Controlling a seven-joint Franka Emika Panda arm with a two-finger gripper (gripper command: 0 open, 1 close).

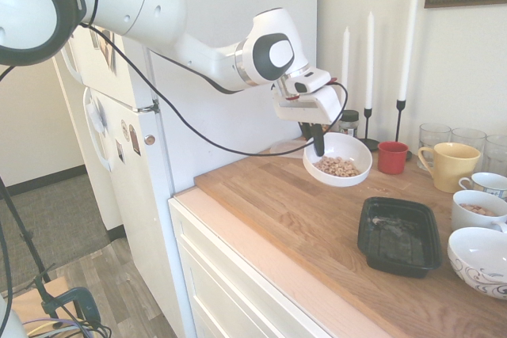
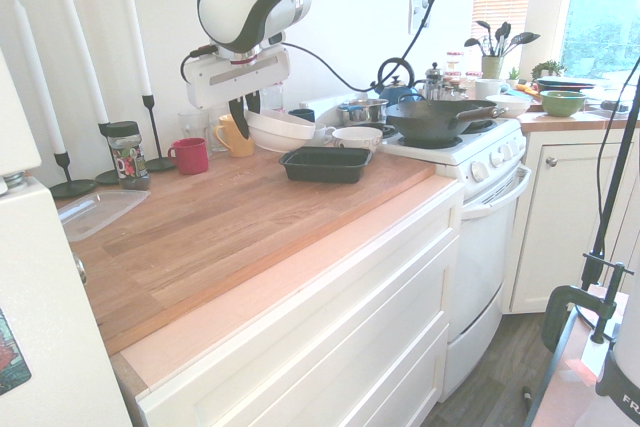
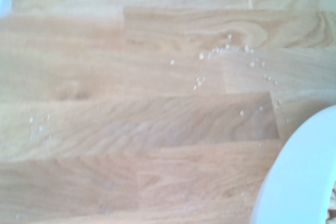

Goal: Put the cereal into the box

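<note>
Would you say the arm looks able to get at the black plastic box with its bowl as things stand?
Probably yes: the gripper grips the white bowl by its rim, and nothing stands between it and the open box.

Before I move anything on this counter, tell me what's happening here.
The gripper is clamped on the rim of a white bowl of cereal, held raised over the wooden counter. The black box sits apart from it, with the cereal not yet poured in.
</note>
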